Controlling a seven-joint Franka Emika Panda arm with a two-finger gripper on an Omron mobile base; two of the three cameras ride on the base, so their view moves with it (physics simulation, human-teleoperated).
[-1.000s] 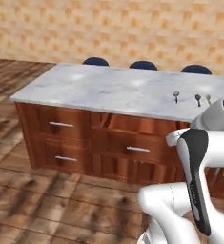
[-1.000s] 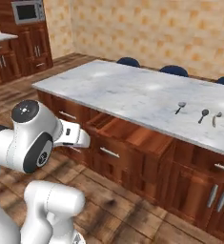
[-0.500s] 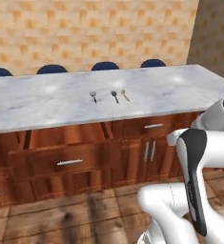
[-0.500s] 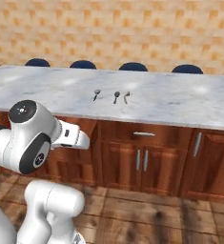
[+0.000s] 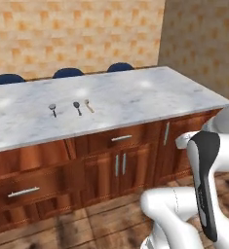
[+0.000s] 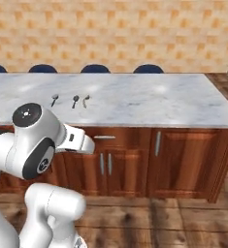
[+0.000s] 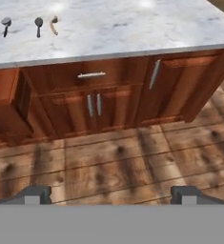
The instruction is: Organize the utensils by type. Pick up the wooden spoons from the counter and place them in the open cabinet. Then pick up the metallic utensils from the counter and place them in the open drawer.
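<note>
Hand view: counter [image 7: 132, 33], unlabelled.

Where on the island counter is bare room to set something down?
The counter is bare from the wooden spoon rightward to its far end, and also along the front edge. Only the short row of two metallic utensils beside that spoon is crowded.

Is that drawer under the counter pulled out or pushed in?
Pulled out. The drawer juts forward past the neighbouring cabinet fronts under the counter, so its side panel shows. Its inside can be partly seen from here.
</note>
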